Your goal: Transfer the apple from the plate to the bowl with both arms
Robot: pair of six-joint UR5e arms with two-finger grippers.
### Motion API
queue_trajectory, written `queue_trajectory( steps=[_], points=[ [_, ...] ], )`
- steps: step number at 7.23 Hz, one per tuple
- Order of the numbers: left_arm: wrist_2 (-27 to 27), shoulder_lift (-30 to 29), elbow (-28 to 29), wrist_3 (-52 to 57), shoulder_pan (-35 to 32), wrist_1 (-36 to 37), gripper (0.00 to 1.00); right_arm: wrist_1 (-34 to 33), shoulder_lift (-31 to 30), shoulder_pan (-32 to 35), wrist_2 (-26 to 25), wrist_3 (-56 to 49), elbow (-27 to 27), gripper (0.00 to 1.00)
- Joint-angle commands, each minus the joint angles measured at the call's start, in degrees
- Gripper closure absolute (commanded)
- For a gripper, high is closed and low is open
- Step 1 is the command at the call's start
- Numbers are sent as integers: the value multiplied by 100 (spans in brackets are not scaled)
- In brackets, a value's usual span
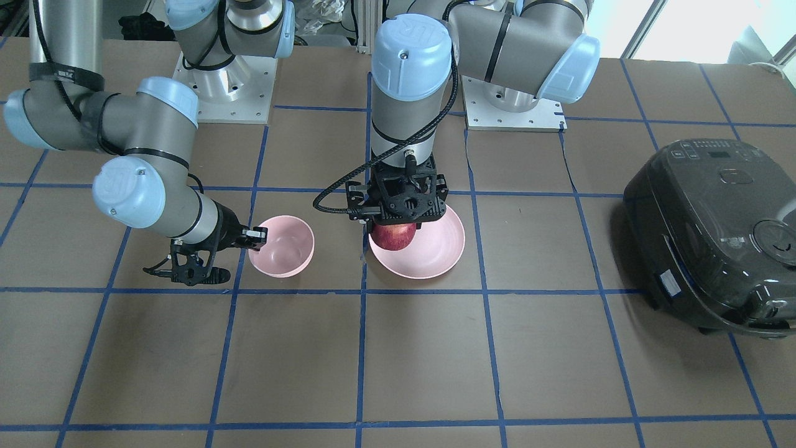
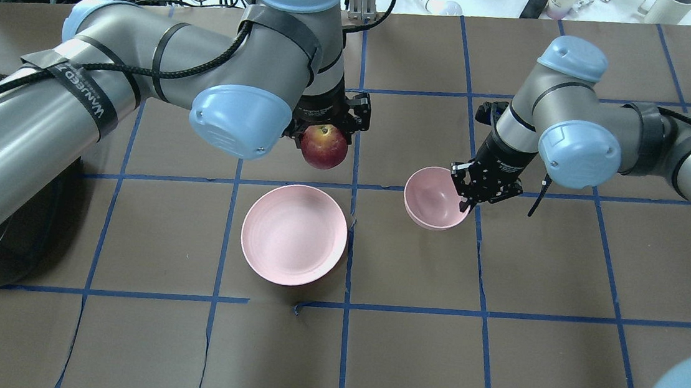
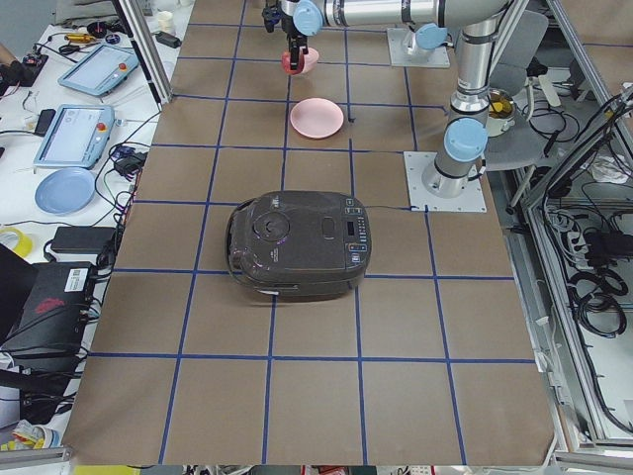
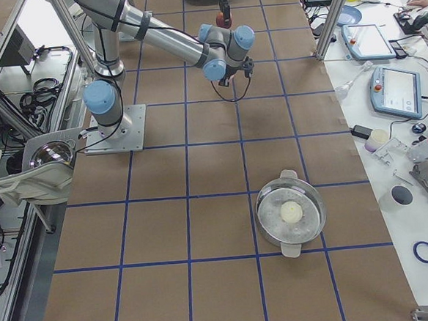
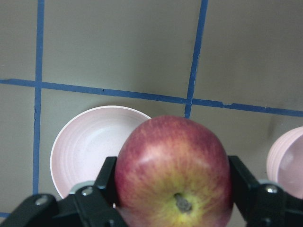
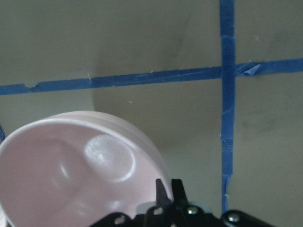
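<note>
In the overhead view, a little left of centre, the left gripper (image 2: 326, 127) has its 2 fingers closed on the sides of the apple (image 2: 324, 148). The apple hangs in the air, clear of the plate (image 2: 294, 234) lower in the frame. Further right, the right gripper (image 2: 469, 200) is pinched shut on the rim of the bowl (image 2: 433, 196), which looks tilted. I think the smooth, round apple may slip and roll away. The thin rim hold may also turn when the apple lands, so the bowl tips.

Brown table (image 1: 423, 361), blue tape grid (image 1: 528, 290), cluttered white bench (image 3: 25, 203)
</note>
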Motion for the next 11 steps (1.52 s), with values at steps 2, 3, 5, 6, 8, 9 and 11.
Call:
queue_trajectory(
  steps=[2,3,5,6,8,9,11],
  points=[
    [-9,-21,-32,-11,0,0,99,-116,62,151,75,441,105,100],
    [-18,-30,-32,-115,-9,0,100,-89,63,151,66,458,166,95],
    [-35,-56,-23,-221,-70,43,100,-124,54,151,49,467,211,55],
    [-35,-91,-23,-457,-105,87,100,-133,2,142,-29,432,176,3],
    [-35,-135,3,-748,-193,96,100,-54,-156,46,-74,379,-104,0],
    [-114,-144,20,-880,-229,105,100,-11,-288,2,-431,362,-375,0],
    [-429,-441,21,-2096,-604,515,100,679,-394,-549,-645,-92,-981,0]
  ],
)
